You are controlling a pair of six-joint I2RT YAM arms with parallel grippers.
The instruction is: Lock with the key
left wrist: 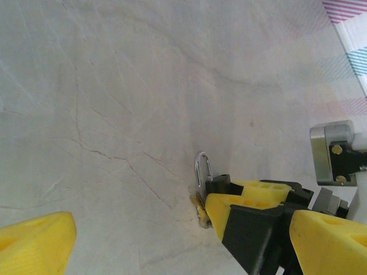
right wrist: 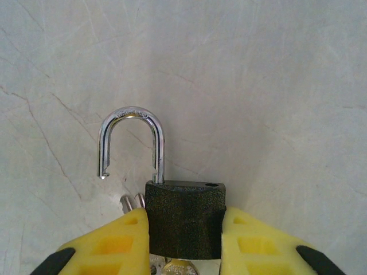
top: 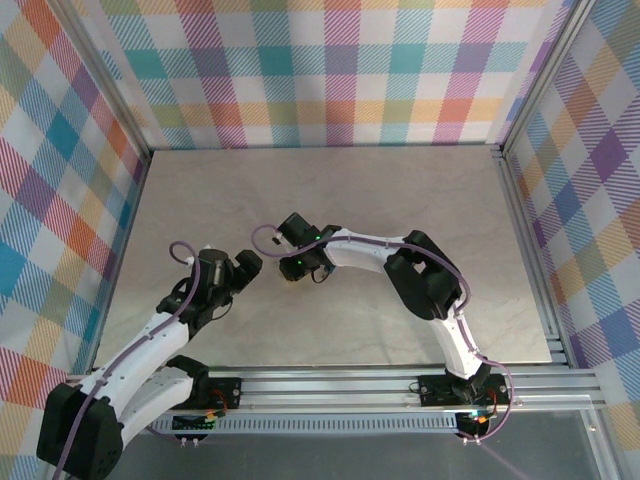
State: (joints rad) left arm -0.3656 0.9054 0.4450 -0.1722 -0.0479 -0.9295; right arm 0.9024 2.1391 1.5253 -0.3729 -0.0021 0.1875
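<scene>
In the right wrist view a black padlock [right wrist: 183,220] sits clamped by its sides between my yellow fingers [right wrist: 114,246]; my right gripper [right wrist: 184,232] is shut on it. Its silver shackle [right wrist: 131,123] stands open, the free end swung clear of the hole on top of the body. Keys [right wrist: 131,201] lie on the table under the lock. The left wrist view has the padlock [left wrist: 218,183], a brass key [left wrist: 200,211] and my right gripper's fingers [left wrist: 229,209] ahead of my left gripper [left wrist: 183,235], which is open and holds nothing. From above, left gripper [top: 245,268] faces right gripper [top: 293,268].
A marble-patterned tabletop [top: 400,200] is walled by plaid panels [top: 330,70] at the back and both sides. An aluminium rail [top: 350,385] runs along the near edge. A grey metal bracket [left wrist: 335,154] on the right arm sits close to my left gripper's right side.
</scene>
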